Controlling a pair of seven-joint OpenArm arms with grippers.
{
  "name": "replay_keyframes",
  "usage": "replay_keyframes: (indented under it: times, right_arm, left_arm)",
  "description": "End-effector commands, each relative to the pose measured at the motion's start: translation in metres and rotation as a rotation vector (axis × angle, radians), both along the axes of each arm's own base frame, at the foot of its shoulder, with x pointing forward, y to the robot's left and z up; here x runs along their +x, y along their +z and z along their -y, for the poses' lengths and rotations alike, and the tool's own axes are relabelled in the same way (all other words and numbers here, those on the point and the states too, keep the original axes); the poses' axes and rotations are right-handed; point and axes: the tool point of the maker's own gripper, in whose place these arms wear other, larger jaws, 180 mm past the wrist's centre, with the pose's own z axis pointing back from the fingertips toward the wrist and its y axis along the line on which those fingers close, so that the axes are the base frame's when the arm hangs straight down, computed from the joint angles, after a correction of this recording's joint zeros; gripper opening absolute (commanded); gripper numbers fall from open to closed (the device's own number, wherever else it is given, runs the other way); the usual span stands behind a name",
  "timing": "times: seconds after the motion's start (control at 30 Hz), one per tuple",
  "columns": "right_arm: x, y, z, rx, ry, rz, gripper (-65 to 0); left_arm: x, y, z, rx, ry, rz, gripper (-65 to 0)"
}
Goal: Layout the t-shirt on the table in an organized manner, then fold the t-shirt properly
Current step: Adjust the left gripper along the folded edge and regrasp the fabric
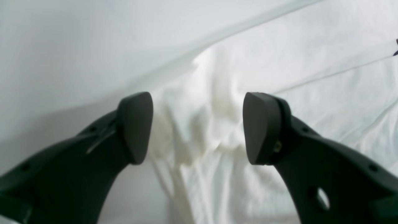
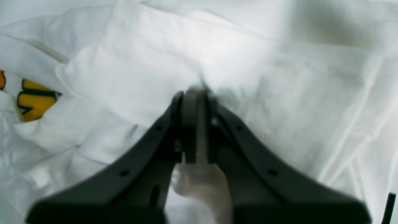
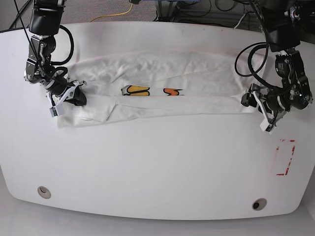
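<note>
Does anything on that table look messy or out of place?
Yes. The t-shirt isn't spread flat: its near edge is doubled over, hiding most of the coloured print, and the cloth is wrinkled. The right tool pinches one bunched end.

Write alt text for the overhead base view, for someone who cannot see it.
A white t-shirt lies stretched in a long, partly folded band across a white table, its yellow and orange print peeking out. The right gripper pinches one end; the left gripper stands open at the other end.
</note>
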Motion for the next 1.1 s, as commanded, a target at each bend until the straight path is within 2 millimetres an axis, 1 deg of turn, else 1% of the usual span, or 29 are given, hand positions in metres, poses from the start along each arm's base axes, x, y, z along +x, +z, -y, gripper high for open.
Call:
replay_keyframes:
  times: [0.0, 0.1, 0.2, 0.23, 0.27, 0.37, 0.57, 0.63, 0.7, 0.77, 0.87, 0.97, 1.07]
  right_arm:
    - [-0.001, -0.001, 0.008, -0.041, 0.007, -0.019, -59.9]
    - [-0.001, 0.0, 0.008, -0.041, 0.006, -0.019, -59.9]
    - [-0.001, 0.0, 0.008, -0.041, 0.006, -0.019, -59.9]
    - [-0.001, 0.0, 0.008, -0.041, 0.006, -0.019, -59.9]
    - [-0.001, 0.0, 0.008, -0.041, 0.006, -0.019, -59.9]
    - [-0.001, 0.0, 0.008, -0.039, 0.005, -0.018, -59.9]
    - [0.0, 0.0, 0.008, -0.039, 0.005, -0.016, -59.9]
    - [0.001, 0.001, 0.008, -0.039, 0.005, -0.015, -59.9]
    - [0.005, 0.004, 0.008, -0.039, 0.004, -0.005, -59.9]
    - [0.005, 0.004, 0.009, -0.039, 0.002, -0.005, -59.9]
    - [0.007, 0.005, 0.009, -0.039, 0.002, -0.002, -59.9]
    - [0.008, 0.006, 0.009, -0.039, 0.002, 0.001, -59.9]
    - [0.008, 0.006, 0.009, -0.039, 0.002, 0.001, -59.9]
  left_arm:
    - [0.017, 0.017, 0.006, -0.02, -0.013, 0.075, -23.2]
    - [0.017, 0.017, 0.008, -0.022, -0.015, 0.075, -28.5]
    - [0.016, 0.016, 0.008, -0.022, -0.015, 0.074, -37.8]
    - [0.016, 0.016, 0.008, -0.022, -0.015, 0.074, -39.6]
    - [0.016, 0.016, 0.008, -0.022, -0.015, 0.074, -43.5]
    - [0.016, 0.016, 0.008, -0.021, -0.015, 0.073, -48.2]
    - [0.015, 0.017, 0.004, -0.01, -0.016, 0.074, -53.5]
    - [0.008, 0.012, 0.005, -0.011, -0.018, 0.061, -55.1]
    - [0.005, 0.014, 0.005, -0.002, -0.024, 0.066, -56.9]
    - [0.003, 0.018, 0.001, 0.022, -0.031, 0.077, -58.3]
    - [-0.006, 0.019, -0.002, 0.049, -0.044, 0.078, -58.9]
    - [-0.014, 0.021, 0.0, 0.068, -0.061, 0.086, -58.9]
    - [-0.026, 0.023, -0.007, 0.113, -0.076, 0.076, -58.9]
